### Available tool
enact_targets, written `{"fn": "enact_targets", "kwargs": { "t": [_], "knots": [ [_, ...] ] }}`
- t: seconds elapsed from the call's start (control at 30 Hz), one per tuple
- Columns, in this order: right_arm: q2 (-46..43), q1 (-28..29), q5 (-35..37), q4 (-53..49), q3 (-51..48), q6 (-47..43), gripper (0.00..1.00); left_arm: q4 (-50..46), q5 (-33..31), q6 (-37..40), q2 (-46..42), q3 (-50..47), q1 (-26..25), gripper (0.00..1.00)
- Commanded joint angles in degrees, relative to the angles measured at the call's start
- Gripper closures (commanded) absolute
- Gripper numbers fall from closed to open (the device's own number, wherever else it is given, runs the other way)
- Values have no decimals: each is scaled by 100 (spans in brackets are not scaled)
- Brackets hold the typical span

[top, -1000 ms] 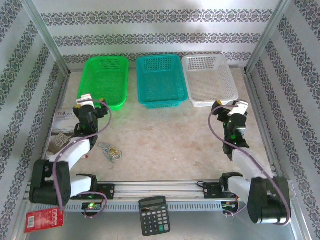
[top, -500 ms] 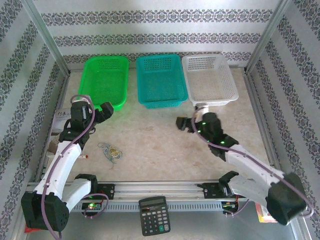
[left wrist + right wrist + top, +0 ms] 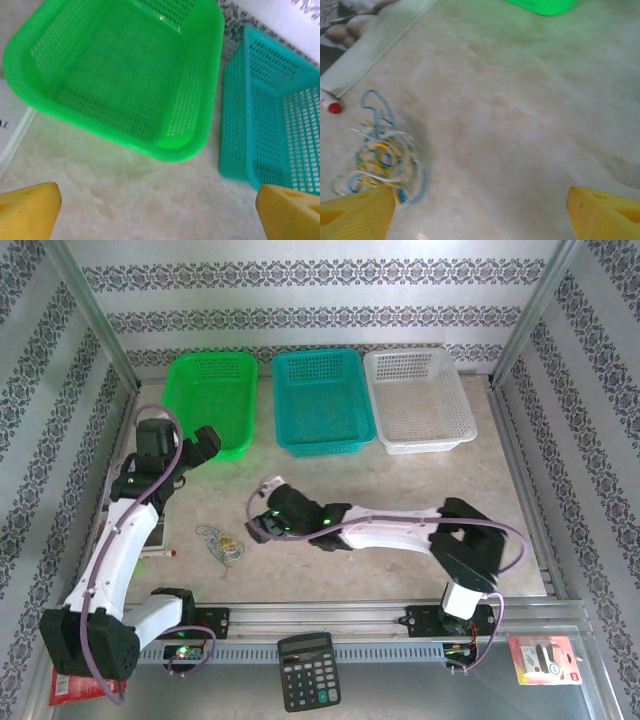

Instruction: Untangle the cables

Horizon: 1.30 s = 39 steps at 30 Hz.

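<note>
Cables lie clumped on the table, front left, just beside the right gripper, whose jaws stand wide and empty and should close on one loose outer strand, not the knot's middle; the left gripper hangs wide by the green basket.

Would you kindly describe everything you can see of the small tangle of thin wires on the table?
The small tangle of thin curly wires mixes blue, yellow and whitish strands in loose loops. It lies flat on the pale marbled tabletop, still knotted, beside one fingertip of the open right claw; contact unclear.
</note>
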Motion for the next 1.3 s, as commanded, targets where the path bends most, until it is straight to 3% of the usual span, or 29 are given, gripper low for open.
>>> {"fn": "enact_targets", "kwargs": {
  "t": [0.0, 0.2, 0.4, 0.57, 0.97, 1.27],
  "knots": [
    [709, 440, 304, -230, 766, -230, 12, -93, 7, 66, 350, 520, 204, 0],
    [1622, 932, 734, -573, 1786, -549, 10, -85, 398, -116, 781, 1185, 379, 0],
    [2302, 812, 1090, -836, 2406, -587, 8, -99, 517, -118, 791, 1329, 413, 0],
    [2308, 472, 1248, -868, 2204, -347, 9, -375, 664, 145, 756, 1466, 424, 0],
    [374, -674, 1774, -581, -341, 169, 10, -269, 1199, 538, 482, 957, 423, 0],
    [-1453, -1051, 1766, -796, -1639, 190, 4, -309, 1784, 694, 334, 682, 266, 0]
  ]
}}
